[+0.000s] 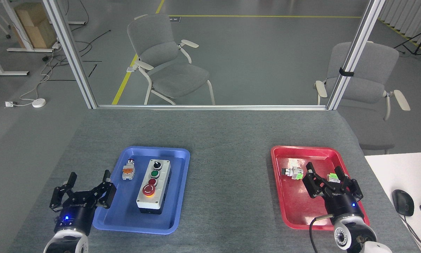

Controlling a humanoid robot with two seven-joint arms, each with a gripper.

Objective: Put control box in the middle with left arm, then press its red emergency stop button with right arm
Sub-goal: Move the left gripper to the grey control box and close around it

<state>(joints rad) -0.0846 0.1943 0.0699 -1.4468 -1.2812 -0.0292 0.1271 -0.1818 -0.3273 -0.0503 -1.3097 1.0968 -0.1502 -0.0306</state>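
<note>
Grippers both splayed, empty: left gripper (pixel 87 184) beside blue tray (pixel 108 219) w/ control box (pixel 153 188), right gripper (pixel 326 181) half-hiding green part (pixel 333 178).

single head view, looking forward and down over the table (pixel 228 133), chairs beyond, arms at near edge

We see the control box (pixel 153 186), an oblong light-grey case on a black base, lying flat with its long side running away from us. Along its top run a black knob (pixel 157 164), a green button (pixel 155 173), a small dark-red button (pixel 152 182) and the red emergency stop button (pixel 149 190), a big mushroom cap on a yellow ring, nearest us.
</note>
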